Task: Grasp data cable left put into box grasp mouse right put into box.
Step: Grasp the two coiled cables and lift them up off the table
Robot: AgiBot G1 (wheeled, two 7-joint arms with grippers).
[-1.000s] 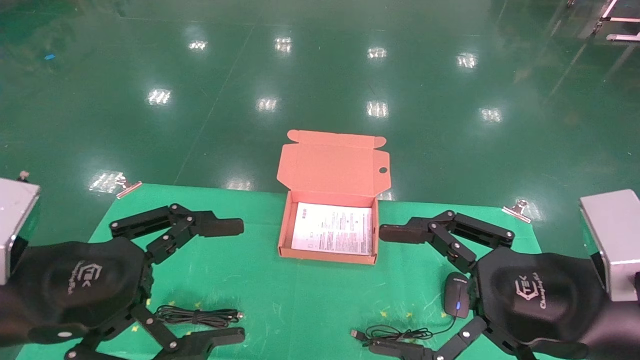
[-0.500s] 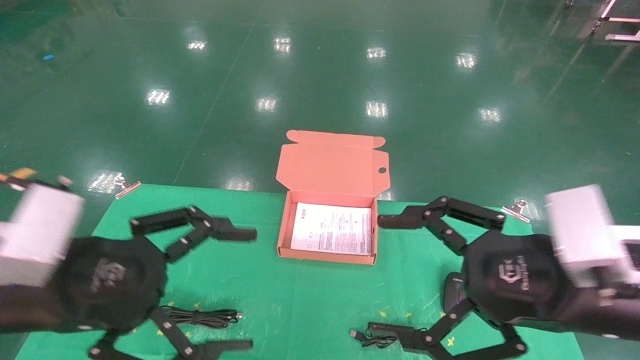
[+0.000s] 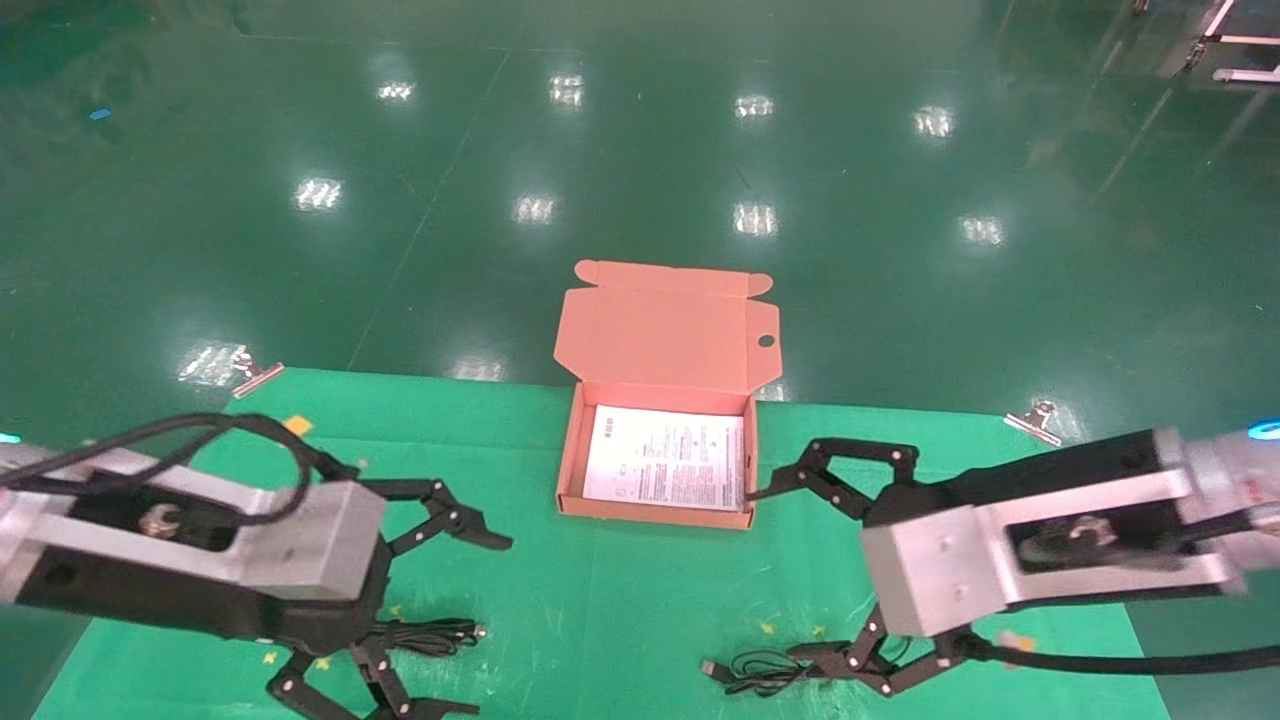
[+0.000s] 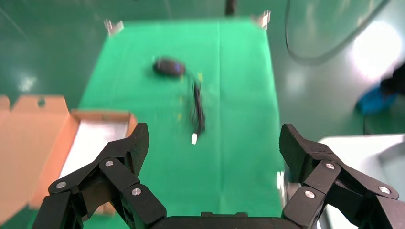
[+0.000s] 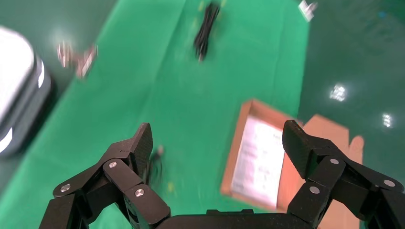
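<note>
The open orange-brown box (image 3: pixel 568 455) stands at the table's far middle, its lid raised and a white sheet inside. The data cable (image 3: pixel 420 635), a thin black bundle, lies near the front left, well below my open left gripper (image 3: pixel 480 625). It also shows far off in the right wrist view (image 5: pixel 206 28). My right gripper (image 3: pixel 775 573) is open beside the box's near right corner. The mouse (image 4: pixel 168 67) shows only in the left wrist view; in the head view my right arm hides it. Its cord (image 3: pixel 765 668) with USB plug lies by the right gripper's lower finger.
A green mat (image 3: pixel 620 600) covers the table, held by metal clips at the far left (image 3: pixel 255 375) and far right (image 3: pixel 1035 418) corners. Shiny green floor lies beyond the table's far edge. The box also shows in both wrist views (image 4: pixel 71 138) (image 5: pixel 262 157).
Both arms have turned at the wrist and dropped toward the table, so the silver wrist blocks now face up. The left gripper is still high above the table. The right arm now hides the mouse.
</note>
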